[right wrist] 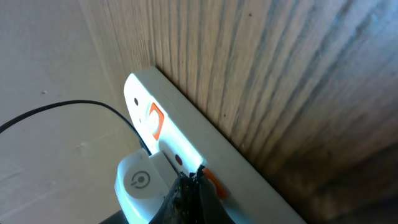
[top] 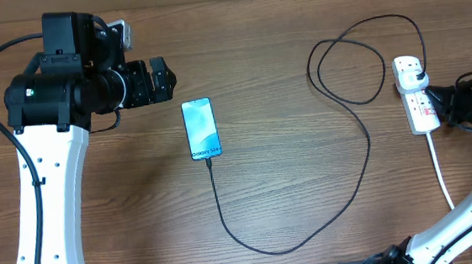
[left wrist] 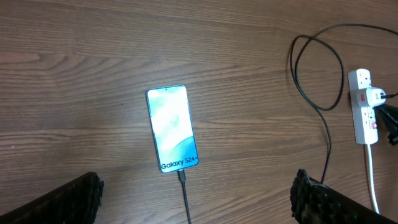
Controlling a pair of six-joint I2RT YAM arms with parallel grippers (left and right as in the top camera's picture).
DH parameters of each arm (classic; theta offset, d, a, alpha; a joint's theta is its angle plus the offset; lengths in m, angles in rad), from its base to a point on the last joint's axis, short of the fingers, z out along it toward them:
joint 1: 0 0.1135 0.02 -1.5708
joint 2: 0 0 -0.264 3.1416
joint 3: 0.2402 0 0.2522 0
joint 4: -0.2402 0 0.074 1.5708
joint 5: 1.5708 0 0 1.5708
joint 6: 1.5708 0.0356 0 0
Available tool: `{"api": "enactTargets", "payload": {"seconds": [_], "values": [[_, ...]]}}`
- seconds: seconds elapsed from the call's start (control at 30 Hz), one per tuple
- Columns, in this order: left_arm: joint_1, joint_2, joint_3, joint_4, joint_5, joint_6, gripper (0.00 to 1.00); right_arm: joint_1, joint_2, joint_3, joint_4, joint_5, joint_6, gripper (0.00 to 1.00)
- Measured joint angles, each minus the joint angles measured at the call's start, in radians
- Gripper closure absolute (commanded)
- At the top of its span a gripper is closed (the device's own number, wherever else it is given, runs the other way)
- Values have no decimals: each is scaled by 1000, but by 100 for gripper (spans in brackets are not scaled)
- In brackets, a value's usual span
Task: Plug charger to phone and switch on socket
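The phone (top: 200,129) lies flat on the wooden table with its blue-teal screen lit; it also shows in the left wrist view (left wrist: 171,129). The black charger cable (top: 359,173) has its tip in the phone's near end (left wrist: 182,176). It loops right and back to a white adapter (right wrist: 140,182) plugged into the white socket strip (top: 421,109). My left gripper (top: 162,77) is open and empty, up and left of the phone (left wrist: 198,186). My right gripper (right wrist: 194,183) is shut, its tips touching the strip at an orange-red switch (right wrist: 212,182).
The strip's thick white cord (top: 442,175) runs toward the table's front edge at the right. A second orange-red switch (right wrist: 155,121) sits farther along the strip. The cable forms a wide loop (top: 349,64) at the back between phone and strip.
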Motion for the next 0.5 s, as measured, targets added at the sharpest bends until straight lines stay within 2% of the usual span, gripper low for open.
{"api": "enactTargets", "payload": {"seconds": [0.5], "values": [[0,0,0,0,0,0,0,11,-26,-42,51,27,-7,96]]}}
